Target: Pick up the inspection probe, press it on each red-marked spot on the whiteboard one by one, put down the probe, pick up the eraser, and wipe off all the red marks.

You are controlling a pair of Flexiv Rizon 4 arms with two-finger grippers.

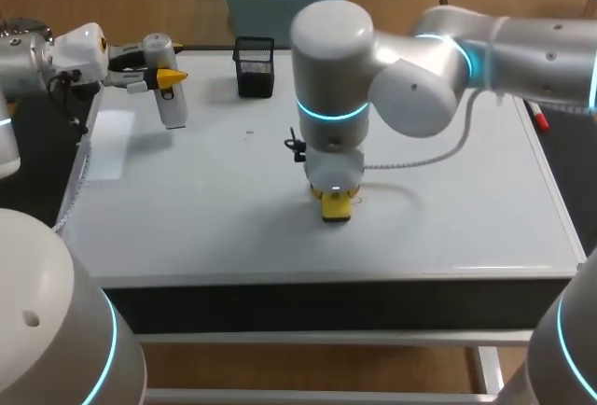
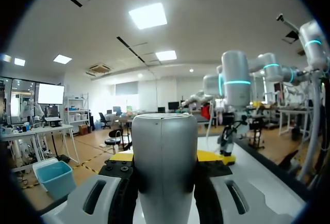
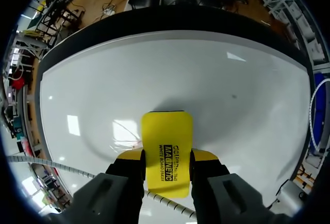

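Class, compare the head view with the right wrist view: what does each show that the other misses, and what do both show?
Only the head view: the left gripper shut on the inspection probe, and a black mesh holder. Only the right wrist view: the print on top of the eraser. Both: the right gripper shut on the eraser, at the whiteboard.

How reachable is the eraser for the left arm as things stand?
Probably not reachable. The right gripper is shut on the eraser, holding it on the whiteboard mid-table. The left gripper is itself shut on the probe near the board's far left corner, so it has no free fingers.
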